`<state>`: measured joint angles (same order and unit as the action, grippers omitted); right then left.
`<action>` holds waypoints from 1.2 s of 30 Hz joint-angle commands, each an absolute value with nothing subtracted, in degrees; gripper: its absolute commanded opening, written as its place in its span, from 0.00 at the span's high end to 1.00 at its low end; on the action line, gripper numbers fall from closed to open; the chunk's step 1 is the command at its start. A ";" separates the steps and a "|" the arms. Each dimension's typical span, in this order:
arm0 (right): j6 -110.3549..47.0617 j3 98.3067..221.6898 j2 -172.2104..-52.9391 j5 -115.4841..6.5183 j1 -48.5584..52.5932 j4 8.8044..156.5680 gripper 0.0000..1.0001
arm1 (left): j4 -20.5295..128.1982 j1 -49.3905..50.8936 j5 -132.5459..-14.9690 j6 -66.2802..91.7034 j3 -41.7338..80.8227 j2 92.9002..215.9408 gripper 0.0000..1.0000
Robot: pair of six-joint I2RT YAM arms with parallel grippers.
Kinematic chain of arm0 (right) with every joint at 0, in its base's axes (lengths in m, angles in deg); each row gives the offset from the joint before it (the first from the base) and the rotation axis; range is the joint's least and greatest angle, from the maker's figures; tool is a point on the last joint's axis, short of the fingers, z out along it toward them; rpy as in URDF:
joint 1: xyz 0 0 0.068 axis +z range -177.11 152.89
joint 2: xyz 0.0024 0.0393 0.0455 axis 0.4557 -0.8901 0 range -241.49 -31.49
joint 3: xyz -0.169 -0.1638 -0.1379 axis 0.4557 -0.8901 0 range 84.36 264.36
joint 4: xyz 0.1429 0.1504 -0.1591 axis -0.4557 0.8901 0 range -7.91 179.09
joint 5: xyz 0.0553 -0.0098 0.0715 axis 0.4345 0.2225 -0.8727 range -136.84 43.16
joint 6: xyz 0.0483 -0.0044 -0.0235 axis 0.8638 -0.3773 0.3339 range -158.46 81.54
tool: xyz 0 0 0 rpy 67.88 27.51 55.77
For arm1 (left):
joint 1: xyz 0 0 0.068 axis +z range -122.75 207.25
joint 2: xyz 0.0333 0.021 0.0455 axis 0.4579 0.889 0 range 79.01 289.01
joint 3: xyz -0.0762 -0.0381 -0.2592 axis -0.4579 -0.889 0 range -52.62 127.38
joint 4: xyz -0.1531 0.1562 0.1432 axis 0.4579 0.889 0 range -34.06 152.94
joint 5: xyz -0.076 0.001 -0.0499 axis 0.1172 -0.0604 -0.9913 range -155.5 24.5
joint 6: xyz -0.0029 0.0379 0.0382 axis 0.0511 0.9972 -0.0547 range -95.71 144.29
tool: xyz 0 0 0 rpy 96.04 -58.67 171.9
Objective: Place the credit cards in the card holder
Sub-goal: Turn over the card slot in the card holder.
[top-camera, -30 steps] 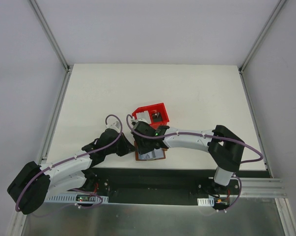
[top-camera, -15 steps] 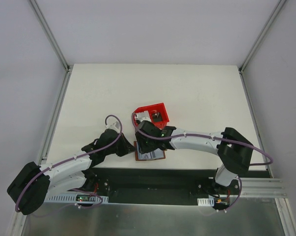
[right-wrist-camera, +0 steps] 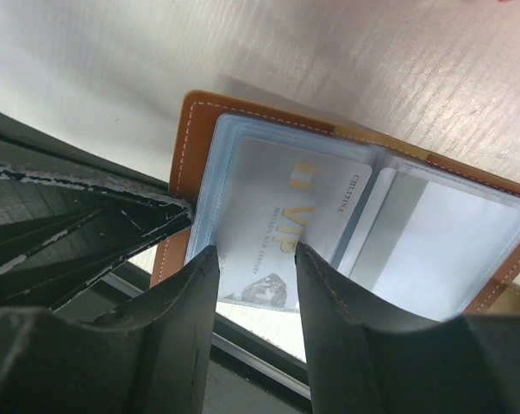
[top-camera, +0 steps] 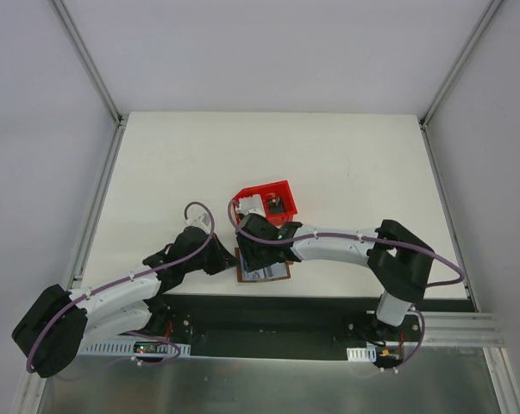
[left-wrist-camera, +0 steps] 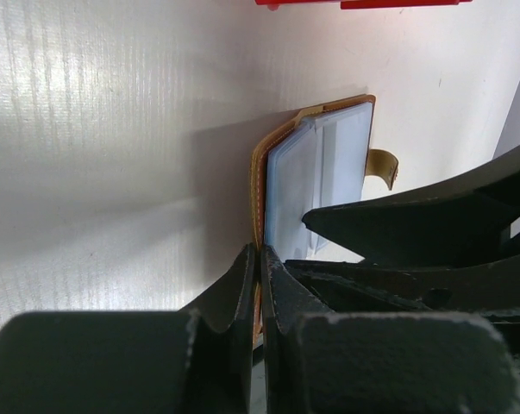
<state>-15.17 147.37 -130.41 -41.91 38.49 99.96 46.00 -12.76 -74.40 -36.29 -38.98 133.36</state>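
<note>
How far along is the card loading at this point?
Done: one card sits in the open card holder's clear sleeve. In hand: left gripper pinches the holder's edge; right gripper hangs open over the card. Left: something whitish in the red bin, possibly another card.

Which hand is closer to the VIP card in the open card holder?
Right. The right hand hovers open, astride the VIP card at its near end. The left hand is shut on the brown edge of the card holder, beside the card.
</note>
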 commanded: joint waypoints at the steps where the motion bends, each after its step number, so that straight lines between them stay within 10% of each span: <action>1: -15.17 149.76 -131.43 -43.41 38.46 99.50 0.55 | 46.53 -12.48 -74.11 -36.53 -39.27 133.07 1.00; 36: -15.96 161.80 -136.88 -24.70 43.20 120.85 0.50 | 46.45 -12.48 -74.11 -36.53 -39.62 131.84 1.00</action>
